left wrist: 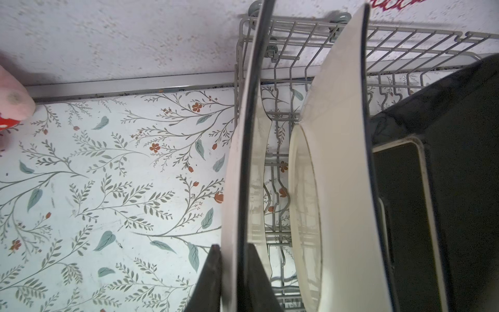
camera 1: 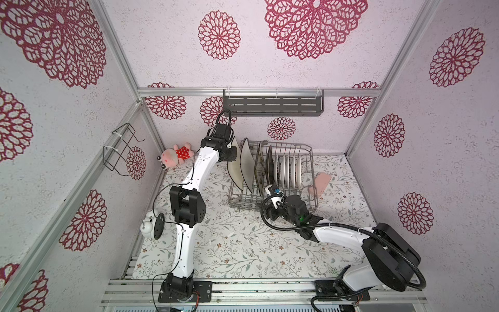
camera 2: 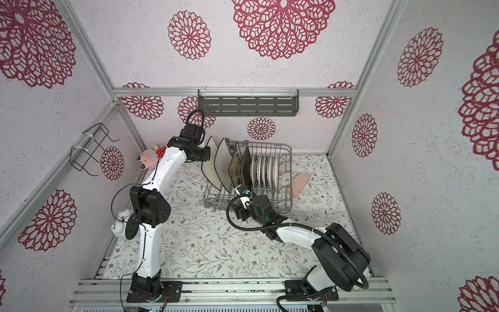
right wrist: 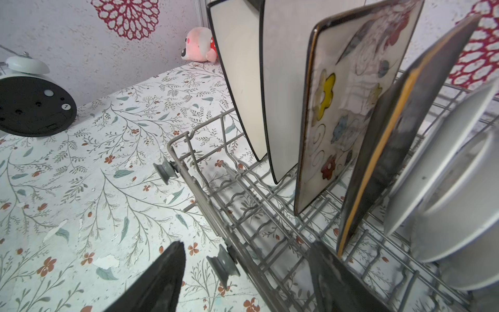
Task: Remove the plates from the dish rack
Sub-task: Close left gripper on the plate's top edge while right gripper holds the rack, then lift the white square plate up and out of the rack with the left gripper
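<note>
A: Left gripper (left wrist: pixel 233 245)?
B: Clamping on the top rim of the end plate (camera 1: pixel 234 168), one finger on each face in the left wrist view. That plate is standing on edge at the left end of the rack (camera 1: pixel 244 206) in both top views.
A: Right gripper (right wrist: pixel 247 243)?
B: Jaws are spread wide and holding nothing. It's hovering by the rack's near rail, middle of both top views.
A: Other plates?
B: All sitting in the rack. The second white plate (camera 1: pixel 247 162) is just beside the gripped one, then the brown plates (camera 1: pixel 269 168), then the round plates (camera 1: pixel 287 173) toward the right end.
A: So we're pulling the end plate. Tips?
B: I'm suggesting lifting straight up along the tines until the lower edge is clearing the side wall. Only then swinging left toward the bare table (camera 1: pixel 229 248).
A: Is the grip OK?
B: It's pinching a thin rim on a big plate, so the plate is probably wanting to pivot. Going slowly and letting it hang edge-down should help.
A: Risks?
B: Dragging sideways early is likely knocking the second white plate. The rack is sitting on wheels (right wrist: pixel 166 170), so it may be rolling. The right gripper is near enough to be steadying the rail.
</note>
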Controlling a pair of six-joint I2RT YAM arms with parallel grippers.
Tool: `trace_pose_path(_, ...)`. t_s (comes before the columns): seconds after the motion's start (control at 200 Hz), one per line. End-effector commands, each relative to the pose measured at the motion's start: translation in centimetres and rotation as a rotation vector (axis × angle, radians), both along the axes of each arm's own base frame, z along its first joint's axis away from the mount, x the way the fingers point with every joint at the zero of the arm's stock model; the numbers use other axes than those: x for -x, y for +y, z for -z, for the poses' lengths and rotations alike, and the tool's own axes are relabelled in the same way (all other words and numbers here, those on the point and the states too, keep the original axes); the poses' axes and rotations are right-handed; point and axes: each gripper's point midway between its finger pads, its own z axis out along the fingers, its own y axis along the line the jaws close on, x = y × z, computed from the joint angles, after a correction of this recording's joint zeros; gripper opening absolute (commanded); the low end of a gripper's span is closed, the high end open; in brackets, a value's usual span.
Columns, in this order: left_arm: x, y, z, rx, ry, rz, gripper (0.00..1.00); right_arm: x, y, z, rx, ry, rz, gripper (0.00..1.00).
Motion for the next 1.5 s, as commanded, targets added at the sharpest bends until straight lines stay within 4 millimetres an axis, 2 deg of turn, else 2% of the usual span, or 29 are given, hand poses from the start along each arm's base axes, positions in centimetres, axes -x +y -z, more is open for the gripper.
trace_pose_path(0.0,1.0,-1.5,-7.3,0.034,-0.162,0.066,0.00,0.3,-0.8,-0.7,-0.031,-0.004,0.042,0.76)
trace_pose_path(0.3,1.4,-1.5,-8.8,0.021,-0.196,0.052,0.00,1.0,-2.5,0.2,-0.023,0.019,0.088,0.76)
trace_pose_path(0.68,2.6,-0.9,-13.4,0.038,-0.305,0.025,0.00,1.7,-4.2,2.4,-0.003,0.063,0.139,0.74)
trace_pose_path(0.81,3.1,-0.7,-14.9,0.050,-0.341,0.023,0.00,1.8,-4.7,2.8,0.002,0.067,0.159,0.70)
trace_pose_path(0.901,3.5,-0.7,-16.0,0.057,-0.367,0.025,0.00,1.7,-5.0,3.0,0.014,0.067,0.172,0.67)
trace_pose_path(0.971,3.5,-0.7,-15.9,0.055,-0.368,0.025,0.00,1.5,-5.2,3.3,0.029,0.066,0.187,0.66)
trace_pose_path(0.981,4.2,-0.5,-17.4,0.063,-0.395,0.025,0.00,1.5,-5.2,3.4,0.032,0.066,0.189,0.66)
trace_pose_path(1.001,4.5,-0.4,-18.0,0.067,-0.406,0.025,0.00,1.4,-5.3,3.4,0.036,0.066,0.192,0.66)
trace_pose_path(1.496,7.0,1.1,-22.3,0.050,-0.506,0.012,0.00,-0.1,-6.3,4.8,0.109,0.041,0.276,0.65)
